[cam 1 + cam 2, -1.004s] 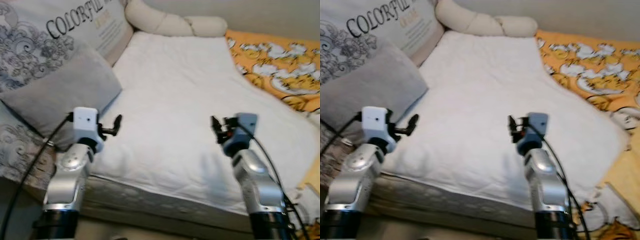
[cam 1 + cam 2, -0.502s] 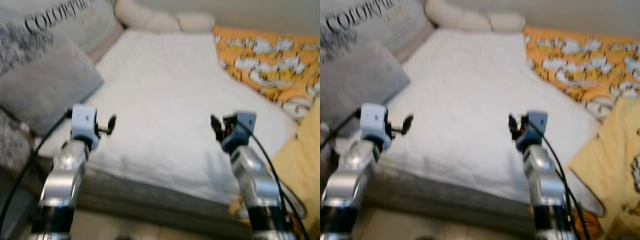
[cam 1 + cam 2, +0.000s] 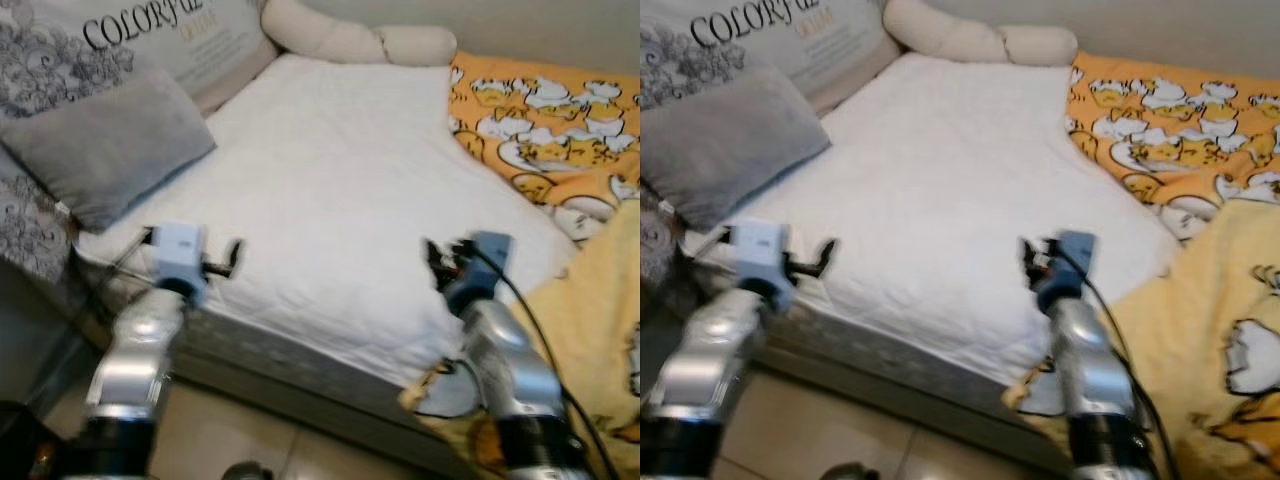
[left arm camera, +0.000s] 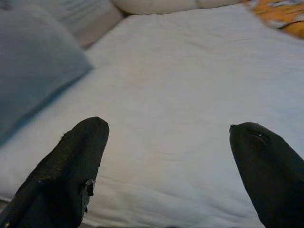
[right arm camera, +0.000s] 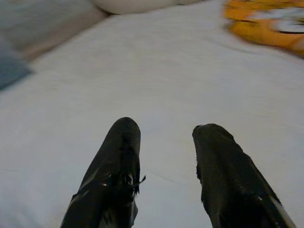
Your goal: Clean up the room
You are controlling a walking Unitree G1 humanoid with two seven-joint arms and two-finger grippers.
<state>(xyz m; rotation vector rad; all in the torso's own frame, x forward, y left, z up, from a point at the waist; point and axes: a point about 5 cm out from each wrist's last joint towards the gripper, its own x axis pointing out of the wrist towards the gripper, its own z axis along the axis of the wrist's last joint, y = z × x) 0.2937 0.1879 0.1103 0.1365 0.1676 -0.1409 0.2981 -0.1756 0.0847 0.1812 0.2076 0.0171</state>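
Note:
A bed with a white sheet (image 3: 340,170) lies before me. An orange blanket with a duck pattern (image 3: 545,110) covers its right side, and a yellow part (image 3: 600,320) hangs off the near right corner toward the floor. My left gripper (image 3: 232,258) hovers at the bed's near left edge, fingers wide open (image 4: 80,147) and empty. My right gripper (image 3: 435,262) hangs over the near right part of the sheet, close to the yellow blanket. Its fingers (image 5: 123,142) stand open with only white sheet between them.
A grey pillow (image 3: 110,145) leans on a patterned pillow (image 3: 150,40) printed with "COLORFUL" at the bed's left. A cream bolster (image 3: 360,42) lies along the far end. Tan floor (image 3: 220,430) shows below the mattress edge, with a dark object (image 3: 20,440) at the lower left.
The camera has drawn back from the bed, so more of the floor and the hanging yellow blanket has come into view. Both arms hold the same pose.

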